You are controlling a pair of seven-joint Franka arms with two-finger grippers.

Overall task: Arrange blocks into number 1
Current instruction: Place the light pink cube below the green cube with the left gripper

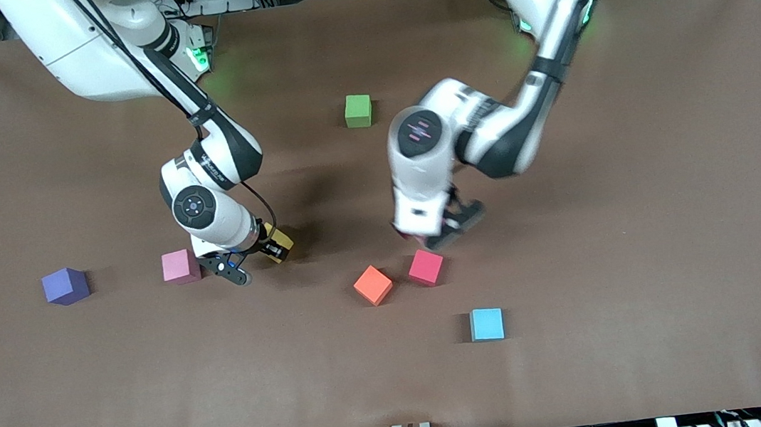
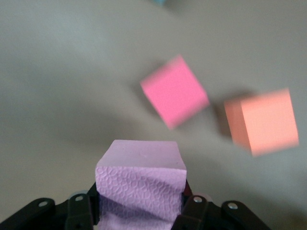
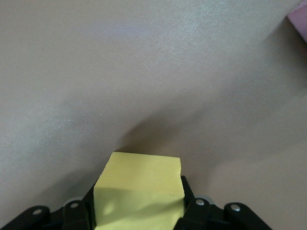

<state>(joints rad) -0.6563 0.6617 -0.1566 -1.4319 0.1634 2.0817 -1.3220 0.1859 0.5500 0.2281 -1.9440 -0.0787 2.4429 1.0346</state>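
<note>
My left gripper [image 1: 429,235] [image 2: 141,203] is shut on a pale pink block [image 2: 141,175] and hangs well above the table, beside a deeper pink block [image 1: 425,267] [image 2: 175,91] and an orange-red block [image 1: 373,284] [image 2: 264,122]. In the front view the arm hides almost all of the held block. My right gripper [image 1: 273,248] [image 3: 139,206] is shut on the yellow block [image 1: 281,239] [image 3: 139,191], close above the table next to another pink block [image 1: 180,266]. The green block [image 1: 358,111] rests alone nearer the robots' bases.
A purple block [image 1: 65,286] sits toward the right arm's end of the table, past the pink one. A light blue block [image 1: 487,324] lies nearer the front camera than the deeper pink block. The brown table cover [image 1: 642,248] stretches wide toward the left arm's end.
</note>
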